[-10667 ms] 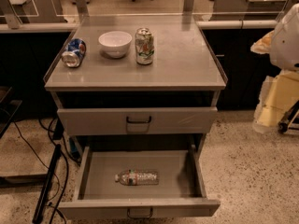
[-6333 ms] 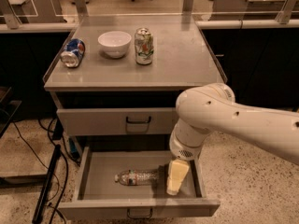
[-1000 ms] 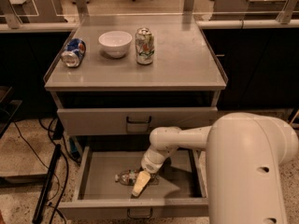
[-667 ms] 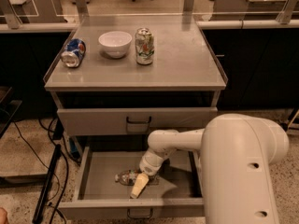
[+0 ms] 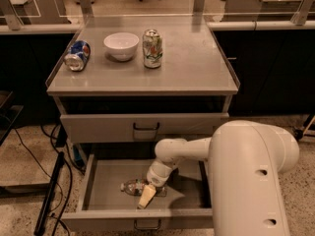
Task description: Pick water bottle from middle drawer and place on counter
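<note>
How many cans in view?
2, both on the counter: the blue crushed can lying at its left edge, the green-and-white soda can upright beside the bowl. The gripper is in the middle drawer, whose right part the arm hides.

On the flat grey bench three things are counted: one round white bowl and two cans, namely one upright green-and-white soda can and one crushed blue can lying on its side. Two drawers are counted: one grey drawer front with a black handle, and one open grey metal middle drawer. In the open drawer one small clear plastic water bottle is counted, and one beige pincer is seen just beside it.
</note>
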